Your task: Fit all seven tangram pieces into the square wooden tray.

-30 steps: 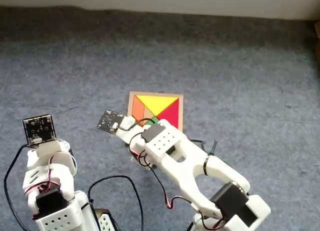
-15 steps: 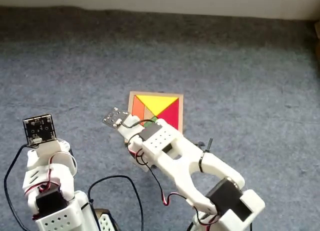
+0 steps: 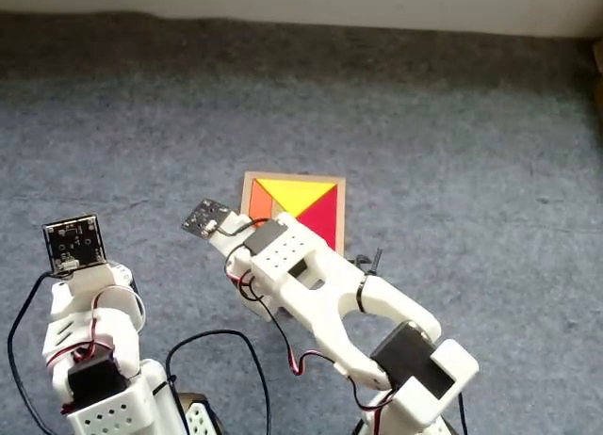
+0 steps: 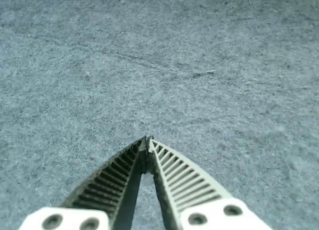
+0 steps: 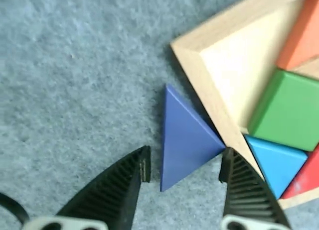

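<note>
Right wrist view: the right hand (image 5: 185,163) stands wide, fingers either side of the dark blue triangle (image 5: 184,138), which lies flat on the grey carpet (image 5: 75,80) just outside the wooden tray (image 5: 212,98). A green square (image 5: 289,110) and light blue triangle (image 5: 274,160) sit inside. The left hand (image 4: 148,140) is closed, empty.

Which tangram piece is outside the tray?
The dark blue triangle: it lies on the carpet beside the tray, between the open right tool. The orange, green, light blue and red pieces sit inside.
</note>
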Robot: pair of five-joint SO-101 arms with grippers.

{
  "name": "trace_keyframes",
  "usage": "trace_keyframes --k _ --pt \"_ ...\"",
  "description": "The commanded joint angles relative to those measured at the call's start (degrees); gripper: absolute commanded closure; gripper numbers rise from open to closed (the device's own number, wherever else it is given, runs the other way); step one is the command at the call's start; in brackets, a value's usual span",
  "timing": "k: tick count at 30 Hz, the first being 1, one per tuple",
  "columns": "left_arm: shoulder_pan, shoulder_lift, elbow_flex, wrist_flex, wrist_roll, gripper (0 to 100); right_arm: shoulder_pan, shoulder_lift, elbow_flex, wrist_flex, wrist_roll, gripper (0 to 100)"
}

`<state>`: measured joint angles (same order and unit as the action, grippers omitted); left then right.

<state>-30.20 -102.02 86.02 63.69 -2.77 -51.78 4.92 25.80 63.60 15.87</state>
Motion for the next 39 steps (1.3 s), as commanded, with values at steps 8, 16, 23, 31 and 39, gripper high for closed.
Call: trace_keyframes --k 8,16,23,31,39 --pt "-0.66 -2.24 -0.31 -1.14 -0.44 97 -4.97 -0.13 -0.92 2.59 -0.35 78.1" --pt "-0.66 -2.24 -0.31 -1.14 -0.44 97 -3.12 0.22 -0.75 -0.04 -0.09 78.1" --pt "-0.66 -2.24 -0.31 -1.14 -0.44 97 -2.95 0.31 -0.75 -2.51 2.73 75.5" --pt "-0.57 -2.24 -0.31 -1.14 -0.44 97 -2.95 0.40 -0.66 -4.00 4.48 71.3" --pt "-0.57 -2.24 -0.31 -1.14 -0.44 97 -4.09 5.93 -1.10 -4.26 8.35 71.4"
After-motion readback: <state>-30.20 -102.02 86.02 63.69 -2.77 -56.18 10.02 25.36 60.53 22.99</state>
